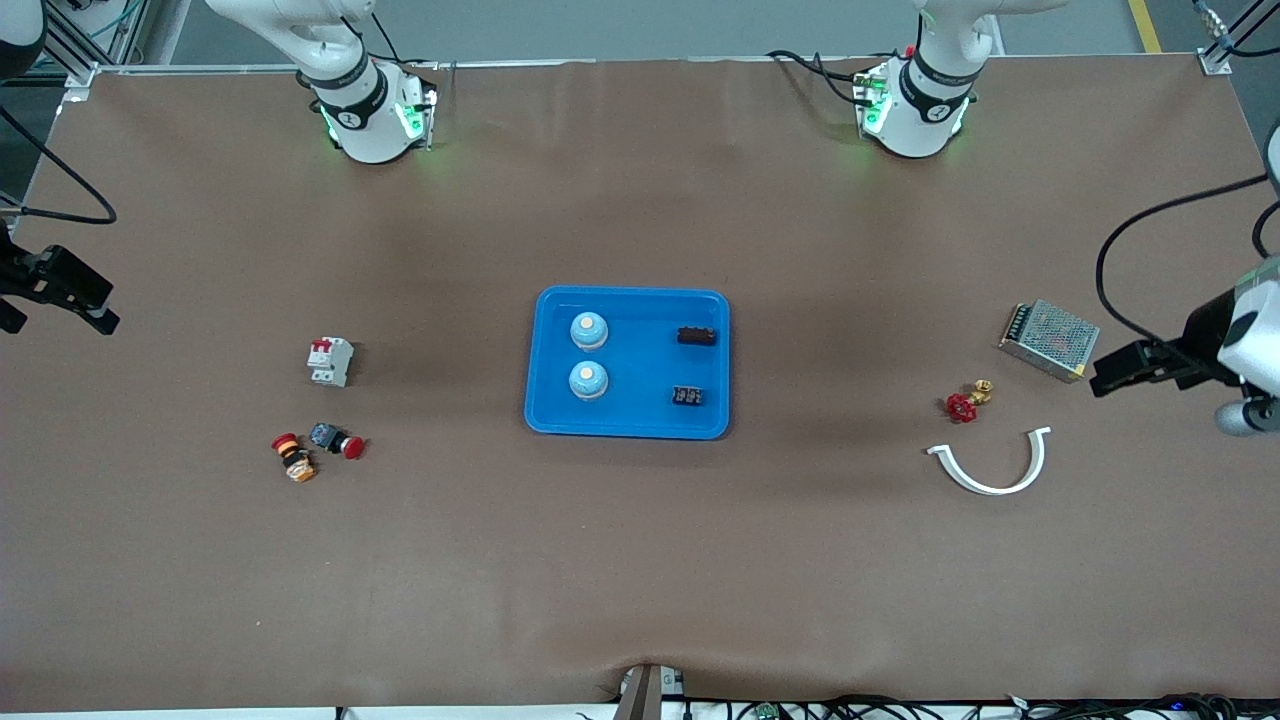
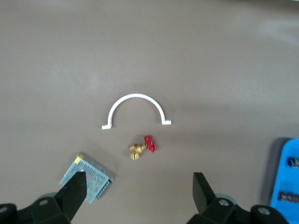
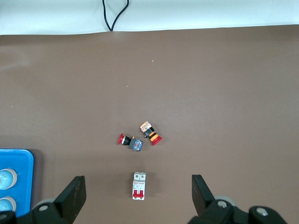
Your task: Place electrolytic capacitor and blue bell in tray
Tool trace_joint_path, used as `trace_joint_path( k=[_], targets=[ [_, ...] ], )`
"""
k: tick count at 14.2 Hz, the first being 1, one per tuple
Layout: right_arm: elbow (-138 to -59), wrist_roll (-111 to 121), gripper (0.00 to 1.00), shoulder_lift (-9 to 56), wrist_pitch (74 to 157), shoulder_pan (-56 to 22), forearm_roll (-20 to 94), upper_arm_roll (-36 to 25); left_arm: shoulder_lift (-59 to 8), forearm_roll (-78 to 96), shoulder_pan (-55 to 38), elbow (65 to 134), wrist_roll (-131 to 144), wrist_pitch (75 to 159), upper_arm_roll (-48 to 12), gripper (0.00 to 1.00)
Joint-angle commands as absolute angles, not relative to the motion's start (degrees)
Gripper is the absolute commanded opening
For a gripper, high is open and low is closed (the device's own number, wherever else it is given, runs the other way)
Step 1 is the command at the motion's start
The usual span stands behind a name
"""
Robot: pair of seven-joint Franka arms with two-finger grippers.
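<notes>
The bright-blue tray [image 1: 628,425] lies at the middle of the table. Two blue bells [image 1: 589,329] [image 1: 588,379] with pale tops stand in it, toward the right arm's end. Two small dark parts [image 1: 697,336] [image 1: 688,397] lie in it toward the left arm's end; they look like the electrolytic capacitor kind. My left gripper [image 2: 139,181] hangs open and empty high over the left arm's end, above the mesh box. My right gripper [image 3: 138,183] hangs open and empty high over the white circuit breaker [image 3: 139,185].
A metal mesh box [image 1: 1048,340], a red-handled brass valve [image 1: 966,402] and a white half-ring clamp [image 1: 990,465] lie at the left arm's end. A circuit breaker [image 1: 330,361] and two red push buttons [image 1: 292,456] [image 1: 337,440] lie at the right arm's end.
</notes>
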State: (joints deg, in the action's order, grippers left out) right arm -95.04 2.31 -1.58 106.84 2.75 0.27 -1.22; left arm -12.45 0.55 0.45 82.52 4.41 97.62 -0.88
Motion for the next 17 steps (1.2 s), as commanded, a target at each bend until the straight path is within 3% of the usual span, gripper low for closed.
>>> trace_joint_path(
  k=[1,9,17],
  targets=[
    [-96.24,2.29,1.0,-2.81,107.05,3.16,-0.35,-0.88,-7.84,1.76,-0.26,83.58,3.43,92.92,-0.17,1.0],
    [-96.06,2.28,1.0,-2.64,103.89,3.25,-0.26,-0.97,-2.2,1.14,-1.32,83.85,2.55,84.12,-1.4,1.0],
    [-96.06,2.29,1.0,-2.46,103.27,3.25,-0.35,-0.97,-1.76,0.97,-1.41,84.46,2.46,83.94,-2.02,1.0]
  ],
)
